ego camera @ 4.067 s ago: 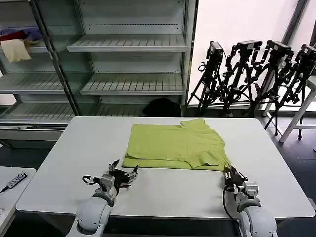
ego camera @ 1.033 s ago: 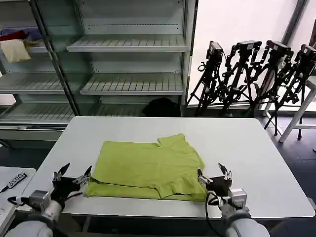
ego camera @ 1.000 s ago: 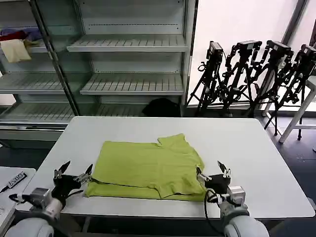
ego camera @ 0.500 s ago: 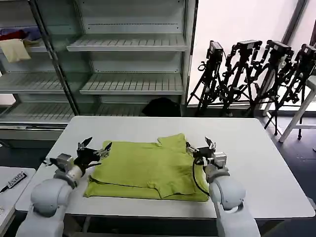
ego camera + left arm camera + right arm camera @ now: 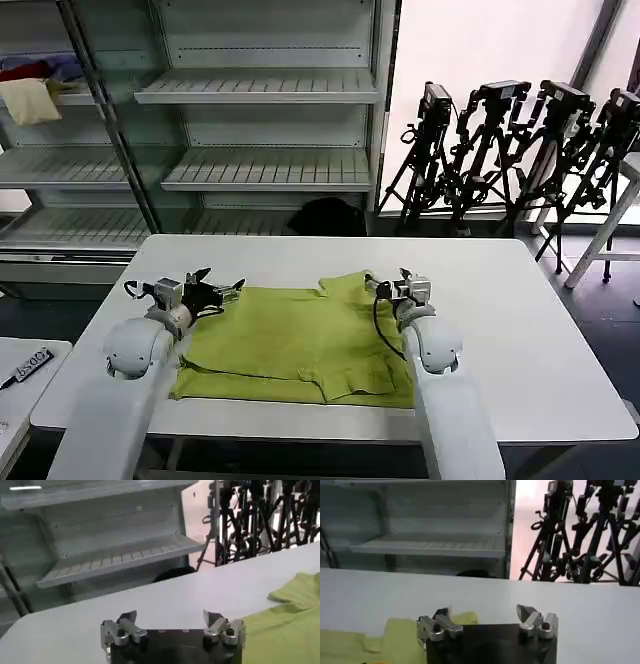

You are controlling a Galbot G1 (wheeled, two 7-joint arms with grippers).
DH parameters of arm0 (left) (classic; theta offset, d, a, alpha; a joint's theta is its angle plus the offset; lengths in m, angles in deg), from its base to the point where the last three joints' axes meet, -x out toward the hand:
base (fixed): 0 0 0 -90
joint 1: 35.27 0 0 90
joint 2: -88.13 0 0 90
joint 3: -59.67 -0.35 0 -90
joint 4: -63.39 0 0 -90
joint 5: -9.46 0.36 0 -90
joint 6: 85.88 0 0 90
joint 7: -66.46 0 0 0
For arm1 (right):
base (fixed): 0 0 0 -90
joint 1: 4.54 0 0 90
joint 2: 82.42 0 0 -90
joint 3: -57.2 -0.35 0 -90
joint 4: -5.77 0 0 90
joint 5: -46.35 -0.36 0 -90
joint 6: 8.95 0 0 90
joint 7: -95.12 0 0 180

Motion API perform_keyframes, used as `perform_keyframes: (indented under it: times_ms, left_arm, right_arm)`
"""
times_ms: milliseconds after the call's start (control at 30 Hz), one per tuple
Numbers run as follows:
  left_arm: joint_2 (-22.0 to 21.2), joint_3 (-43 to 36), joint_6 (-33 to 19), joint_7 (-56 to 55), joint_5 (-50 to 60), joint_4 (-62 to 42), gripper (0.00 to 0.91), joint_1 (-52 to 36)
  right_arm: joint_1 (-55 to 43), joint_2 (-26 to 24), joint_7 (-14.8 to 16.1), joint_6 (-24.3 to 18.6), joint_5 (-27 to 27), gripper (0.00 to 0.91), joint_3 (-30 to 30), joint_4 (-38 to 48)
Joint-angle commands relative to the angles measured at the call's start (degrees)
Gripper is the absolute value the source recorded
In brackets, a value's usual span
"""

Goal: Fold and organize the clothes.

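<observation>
Fingers on both grippers are spread wide with nothing held between them. From the head camera, the left gripper point(image 5: 207, 285) sits low at the far left corner of the T-shirt point(image 5: 300, 340), its dark metal fingertips reaching over the cloth's edge; whether they touch it cannot be told. The right gripper point(image 5: 392, 284) hovers at the far right corner, just beside the raised sleeve fold. Both smooth white arms stretch forward from the near edge, the right one lying over the garment's right side. The lime yellow-green shirt is soft, matte cotton, folded into a rough rectangle with a doubled layer showing along its near hem and a rumpled peak at the far right. It lies on the near half of the plain white table point(image 5: 500, 290), which is flat with rounded corners. Behind stand pale metal shelves point(image 5: 265, 165) with slatted decks, and a cluster of black tripods point(image 5: 520, 150).

In the left wrist view, the left gripper point(image 5: 172, 625) shows two silvery, notched fingers point(image 5: 122, 630) mounted on a black block, set well apart, with bare tabletop point(image 5: 150, 600) beyond them. The shirt's point(image 5: 285, 625) wrinkled edge lies off to one side of it.

In the right wrist view, the right gripper point(image 5: 487, 621) likewise shows shiny metal fingers point(image 5: 536, 622) parted wide, over a crumpled yellow-green fold of the shirt point(image 5: 395, 640) against the white surface point(image 5: 570, 610).
</observation>
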Motion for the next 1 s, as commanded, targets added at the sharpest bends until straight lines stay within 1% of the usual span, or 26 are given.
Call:
perform_keyframes:
  times_ms: [33, 400, 667, 833, 1000]
  left_arm:
    - [0.7, -1.38, 0.09, 2.08, 2.46, -7.84, 0.907, -4.3]
    - [1.51, 1.02, 0.12, 2.77, -0.01, -7.85, 0.907, -2.52]
    - [1.33, 1.17, 0.08, 3.36, -0.72, -8.77, 0.907, -2.75]
    - [1.06, 0.74, 0.07, 3.4, 0.07, -9.31, 0.826, -3.15]
    - [0.92, 0.56, 0.04, 3.52, 0.53, -9.77, 0.786, -3.22]
  right_arm:
    - [-3.12, 1.25, 0.21, -0.01, 0.22, 0.907, 0.05, 5.4]
    - [-2.82, 0.92, 0.17, -0.07, 0.42, 0.907, -0.2, 6.01]
    - [-3.03, 1.11, 0.28, -0.08, 1.7, 0.907, -0.11, 6.75]
    - [-2.91, 0.98, 0.65, -0.08, 2.18, 0.907, 0.0, 6.72]
    - [-2.91, 1.22, 0.97, -0.1, 2.59, 0.907, -0.03, 6.93]
